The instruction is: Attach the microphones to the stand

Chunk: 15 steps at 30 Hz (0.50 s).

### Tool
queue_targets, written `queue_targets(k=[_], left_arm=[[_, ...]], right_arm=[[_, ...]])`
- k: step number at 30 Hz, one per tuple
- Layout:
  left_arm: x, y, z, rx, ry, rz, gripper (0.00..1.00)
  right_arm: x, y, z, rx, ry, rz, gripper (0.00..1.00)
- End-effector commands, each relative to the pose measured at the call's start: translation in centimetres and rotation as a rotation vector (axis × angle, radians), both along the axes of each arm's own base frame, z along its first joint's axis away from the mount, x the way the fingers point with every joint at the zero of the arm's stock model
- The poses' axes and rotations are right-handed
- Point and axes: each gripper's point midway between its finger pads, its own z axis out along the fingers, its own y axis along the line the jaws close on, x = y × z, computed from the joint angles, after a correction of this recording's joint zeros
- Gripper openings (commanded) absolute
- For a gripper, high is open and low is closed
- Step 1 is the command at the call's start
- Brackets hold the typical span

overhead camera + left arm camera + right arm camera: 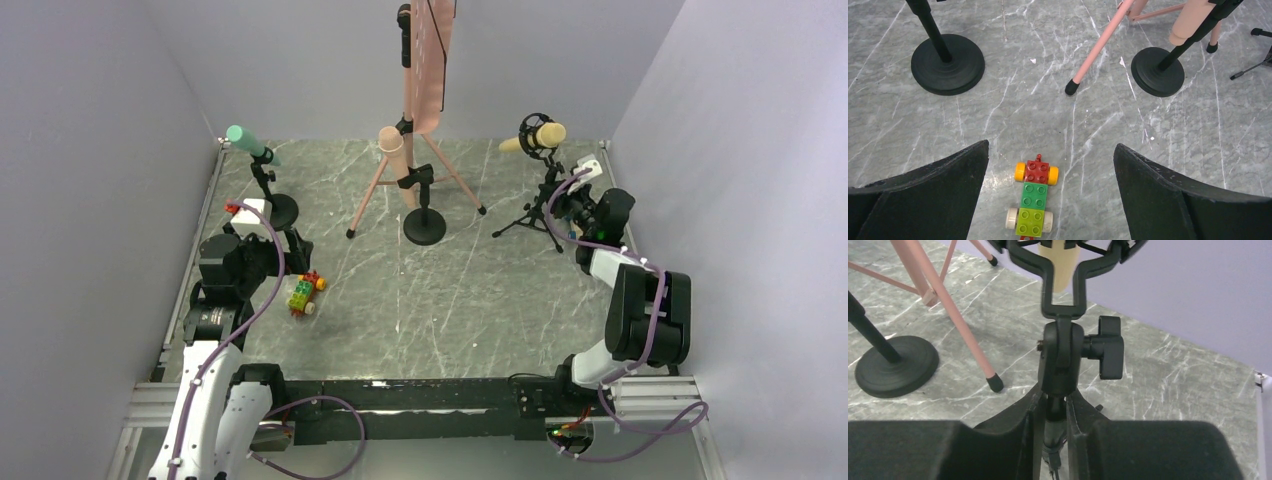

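Marble table (450,320), pink easel tripod (432,70) at far centre. 3 mic stands:
- L round-base stand (275,208) w/ green mic (245,142)
- centre round-base stand (425,225) w/ pink mic (393,150)
- small tripod stand (535,208) far R w/ yellow mic (535,135) in shock mount (1063,285)

All 3 mics look seated, so task prob near done.

Right gripper (1052,415) is clamped on the tripod stand's shaft, just under swivel joint (1060,350) & knob (1108,347). Yellow mic is directly above it, long axis roughly level, running L-R in top view. R arm is far nearer, so any tweak there is its job.

Left gripper (1050,147) has fingers wide apart, holding nothing, over toy brick car (1034,197), apart from all stands.
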Motion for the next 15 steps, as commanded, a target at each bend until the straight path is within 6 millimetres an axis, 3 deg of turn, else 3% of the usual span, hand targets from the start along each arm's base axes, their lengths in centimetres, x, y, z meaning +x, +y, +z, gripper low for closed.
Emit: queue_targets(k=[1,4,11,15], left_arm=[[0.3,0.1,1.8,0.015,-0.051,-0.002,0.99],[0.2,0.0,1.8,0.015,-0.052,-0.005,0.99],[0.1,0.2,2.0,0.018,-0.056,0.002,0.99],[0.0,0.1,2.3,0.014,-0.070,0.003,0.99]], right_arm=[[0.4,-0.3,2.2,-0.071,-0.120,0.001,0.32],[-0.1,0.1,2.6,-0.061,-0.130,0.017,0.46],[-0.5,-0.9,4.3,-0.034,-0.121,-0.051,0.65],[-1.5,-2.8,5.3,-0.046,-0.090,-0.118,0.98]])
